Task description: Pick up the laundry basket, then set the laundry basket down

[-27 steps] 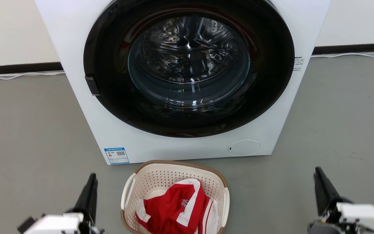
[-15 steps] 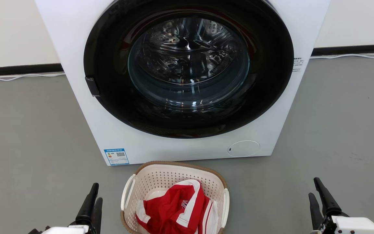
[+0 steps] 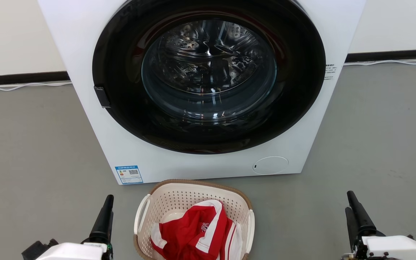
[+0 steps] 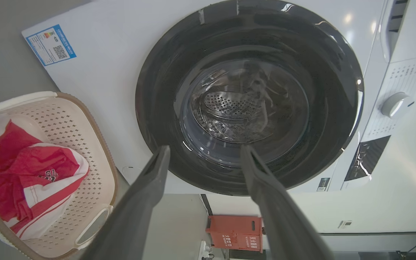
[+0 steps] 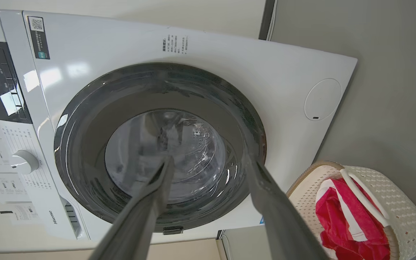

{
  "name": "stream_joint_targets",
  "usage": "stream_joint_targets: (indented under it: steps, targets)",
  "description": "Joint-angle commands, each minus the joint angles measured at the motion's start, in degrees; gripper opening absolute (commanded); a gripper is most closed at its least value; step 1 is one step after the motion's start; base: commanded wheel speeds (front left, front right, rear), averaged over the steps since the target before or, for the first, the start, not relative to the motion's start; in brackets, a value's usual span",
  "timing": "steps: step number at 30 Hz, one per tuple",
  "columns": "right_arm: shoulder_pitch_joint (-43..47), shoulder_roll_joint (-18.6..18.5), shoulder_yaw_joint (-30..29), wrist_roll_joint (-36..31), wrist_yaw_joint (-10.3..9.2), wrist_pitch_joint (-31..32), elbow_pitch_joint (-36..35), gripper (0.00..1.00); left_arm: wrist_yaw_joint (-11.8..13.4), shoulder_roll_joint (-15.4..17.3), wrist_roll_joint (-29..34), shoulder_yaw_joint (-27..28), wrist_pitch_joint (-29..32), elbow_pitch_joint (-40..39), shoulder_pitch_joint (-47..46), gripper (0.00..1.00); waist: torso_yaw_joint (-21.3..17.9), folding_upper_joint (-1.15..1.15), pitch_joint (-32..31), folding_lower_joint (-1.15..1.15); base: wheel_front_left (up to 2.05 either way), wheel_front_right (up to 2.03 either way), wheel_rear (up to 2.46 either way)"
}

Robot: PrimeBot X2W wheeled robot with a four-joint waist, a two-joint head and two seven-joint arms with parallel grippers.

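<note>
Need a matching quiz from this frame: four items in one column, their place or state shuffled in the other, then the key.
Items
1. laundry basket
2. red-and-white garment
3. blue label
4. left hand

Place or state
A. open, holding nothing
B. on the floor just in front of the washer
C. lying inside the basket
D. stuck on the washer's front, at a lower corner

Pairs: 1-B, 2-C, 3-D, 4-A
</note>
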Motion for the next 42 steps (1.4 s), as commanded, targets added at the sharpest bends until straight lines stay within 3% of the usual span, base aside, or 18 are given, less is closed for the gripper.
stream_joint_targets:
  steps: [1, 12, 25, 42]
  targets:
    - [-1.26, -0.58, 0.33, -1.97, 0.13, -0.88, -2.3, 1.0, 0.46, 0.35, 2.2, -0.07, -0.49, -2.46, -1.08, 1.0, -0.02, 0.0, -0.01, -0.01, 0.0, 0.0, 0.0]
    - [-0.72, -0.65, 1.87, -12.89, 0.18, -2.9, -4.52, 1.0, 2.86, 0.64, 17.35, -2.59, -2.51, -5.13, -0.66, 1.0, -0.1, 0.0, -0.17, -0.01, 0.0, 0.0, 0.0]
    - [0.0, -0.72, 2.99, -24.87, 0.22, -4.91, -6.4, 1.0, 5.6, 2.18, 28.07, -5.21, -4.52, -7.01, 0.57, 1.0, -0.15, 0.0, -0.49, -0.01, 0.0, 0.0, 0.0]
    - [0.52, -0.83, 4.45, -38.71, 0.28, -7.77, -6.37, 1.0, 11.27, 5.6, 41.38, -9.27, -7.38, -8.71, 1.9, 1.0, -0.13, 0.0, -0.89, -0.01, 0.0, 0.0, 0.0]
